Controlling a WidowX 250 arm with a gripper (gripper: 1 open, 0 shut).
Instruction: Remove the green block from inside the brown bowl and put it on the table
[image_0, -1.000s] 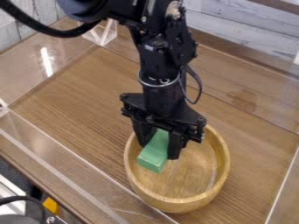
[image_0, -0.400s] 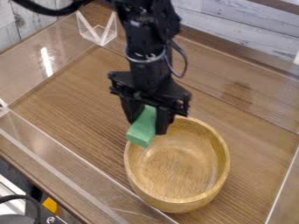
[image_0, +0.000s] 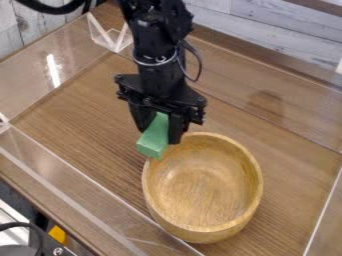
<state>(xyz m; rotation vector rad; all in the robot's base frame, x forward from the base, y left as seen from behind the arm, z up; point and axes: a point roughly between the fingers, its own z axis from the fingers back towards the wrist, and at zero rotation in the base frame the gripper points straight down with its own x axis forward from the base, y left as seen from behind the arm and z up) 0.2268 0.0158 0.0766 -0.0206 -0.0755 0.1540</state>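
between the hand's fingers, the green block's top is hidden.

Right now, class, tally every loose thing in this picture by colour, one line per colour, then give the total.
Green: 1, the block, held by the tool
Brown: 1, the bowl
Total: 2

Matte green block, grainy wooden bowl.
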